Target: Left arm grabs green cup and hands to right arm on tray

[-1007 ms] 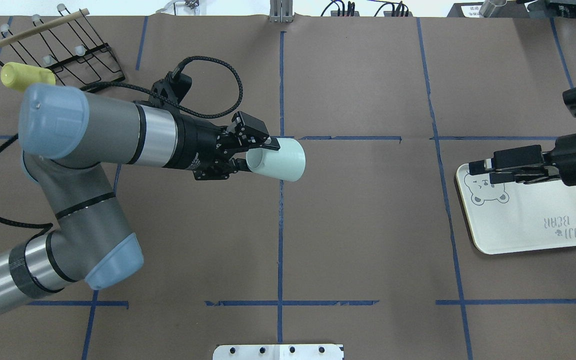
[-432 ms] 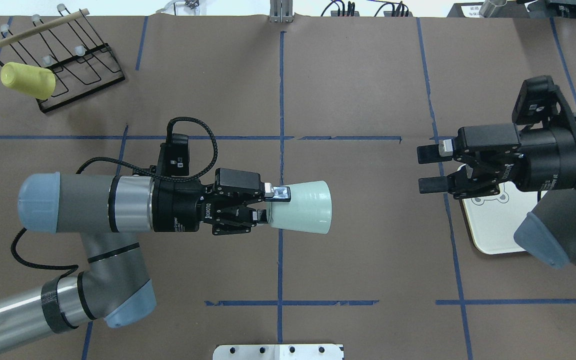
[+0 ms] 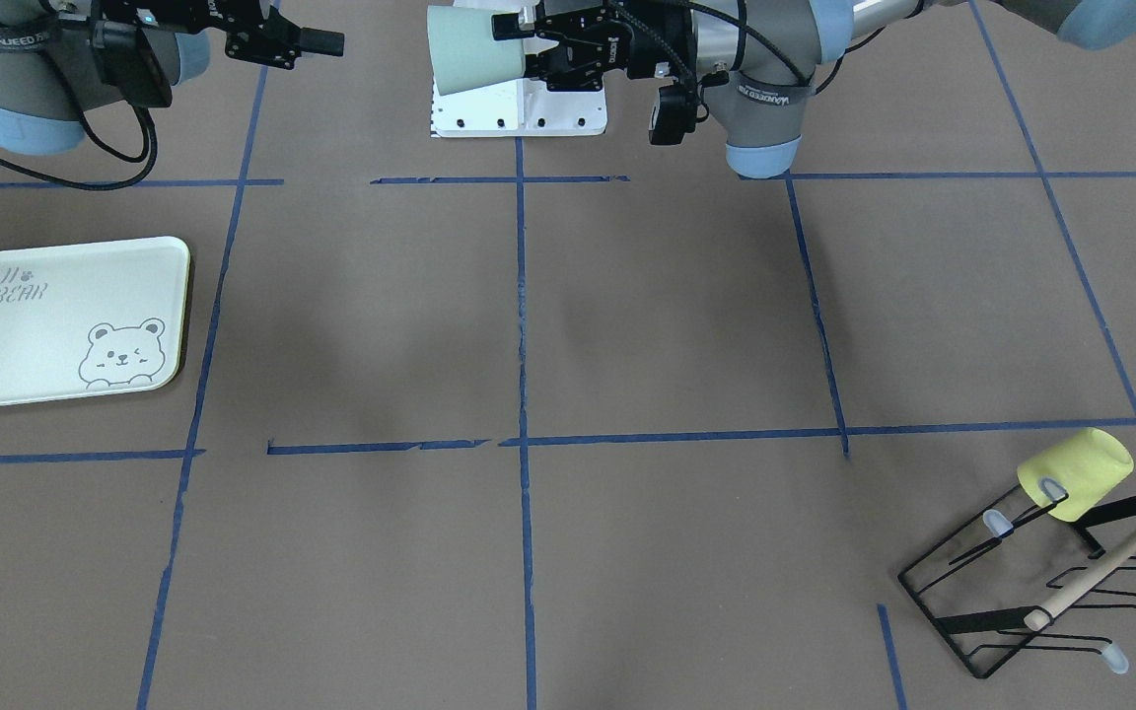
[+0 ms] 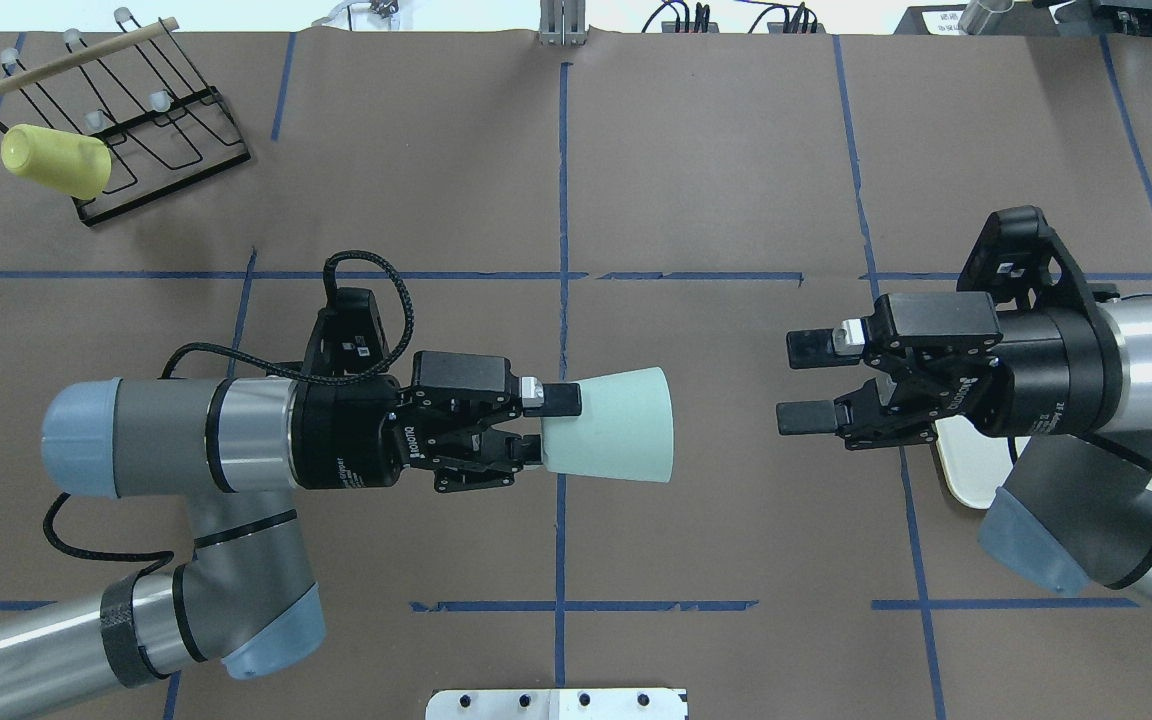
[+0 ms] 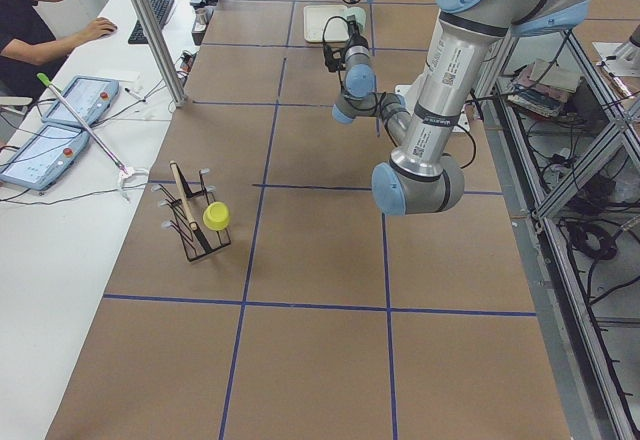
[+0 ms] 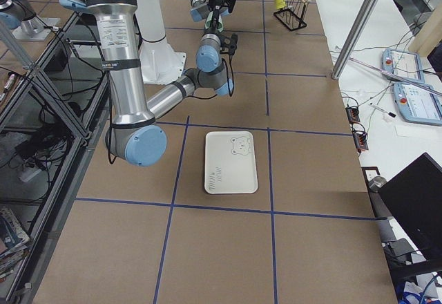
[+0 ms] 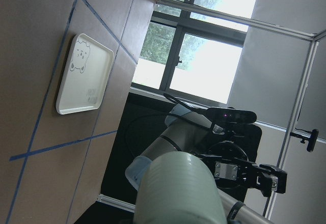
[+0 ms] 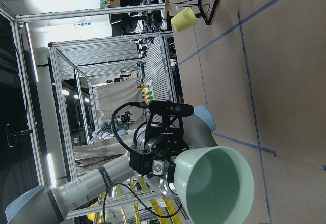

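My left gripper (image 4: 544, 428) is shut on the narrow base of the green cup (image 4: 618, 425) and holds it level above the table's middle, with its mouth toward the right arm. The cup also shows in the front view (image 3: 469, 49), the left wrist view (image 7: 178, 188) and the right wrist view (image 8: 216, 183). My right gripper (image 4: 802, 382) is open and empty. It faces the cup's mouth with a short gap between them. The tray (image 3: 55, 325) lies flat and empty. In the overhead view the tray (image 4: 956, 462) is mostly hidden under the right arm.
A yellow cup (image 4: 54, 160) hangs on a black wire rack (image 4: 151, 125) at the far left corner. It also shows in the front view (image 3: 1076, 473). A white mounting plate (image 4: 556, 703) sits at the near edge. Blue tape lines cross the brown table.
The left arm brought the green cup nearer the robot and slightly right. The right arm left the tray and moved toward the cup, its fingers now facing the cup's mouth.
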`<action>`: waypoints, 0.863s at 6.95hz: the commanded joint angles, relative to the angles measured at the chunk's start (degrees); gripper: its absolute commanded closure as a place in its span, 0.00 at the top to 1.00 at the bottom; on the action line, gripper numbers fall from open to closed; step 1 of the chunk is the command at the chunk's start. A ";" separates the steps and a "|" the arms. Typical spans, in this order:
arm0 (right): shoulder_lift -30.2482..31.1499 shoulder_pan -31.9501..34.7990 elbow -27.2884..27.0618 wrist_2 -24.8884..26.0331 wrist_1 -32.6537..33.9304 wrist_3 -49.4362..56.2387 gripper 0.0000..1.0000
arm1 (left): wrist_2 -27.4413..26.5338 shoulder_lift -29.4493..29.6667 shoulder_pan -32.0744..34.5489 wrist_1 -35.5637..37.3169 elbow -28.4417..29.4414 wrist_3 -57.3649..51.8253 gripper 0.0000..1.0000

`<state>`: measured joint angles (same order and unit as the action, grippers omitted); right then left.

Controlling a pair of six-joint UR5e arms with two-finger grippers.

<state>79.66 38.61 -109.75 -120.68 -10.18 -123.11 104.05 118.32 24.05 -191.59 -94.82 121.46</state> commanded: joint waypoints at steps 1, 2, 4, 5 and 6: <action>-2.56 -1.60 0.41 0.44 -0.10 -0.11 1.00 | -0.70 0.33 -1.11 -0.54 -0.02 0.00 0.09; -2.93 -2.48 0.16 1.40 -0.01 -0.11 1.00 | -0.78 0.85 -1.29 -0.54 -0.11 0.09 0.10; -5.56 -5.46 0.59 5.26 0.42 0.15 1.00 | -0.87 1.30 -1.55 -0.45 -0.02 0.00 0.12; -5.65 -6.52 0.85 6.23 0.51 0.24 1.00 | -0.87 1.30 -1.55 -0.45 -0.11 0.00 0.12; -5.74 -6.96 0.94 6.76 0.52 0.24 1.00 | -0.87 1.30 -1.55 -0.45 -0.11 0.00 0.12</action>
<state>74.16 32.47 -108.97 -114.80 -9.73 -122.92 103.19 119.58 22.54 -192.04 -94.90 121.47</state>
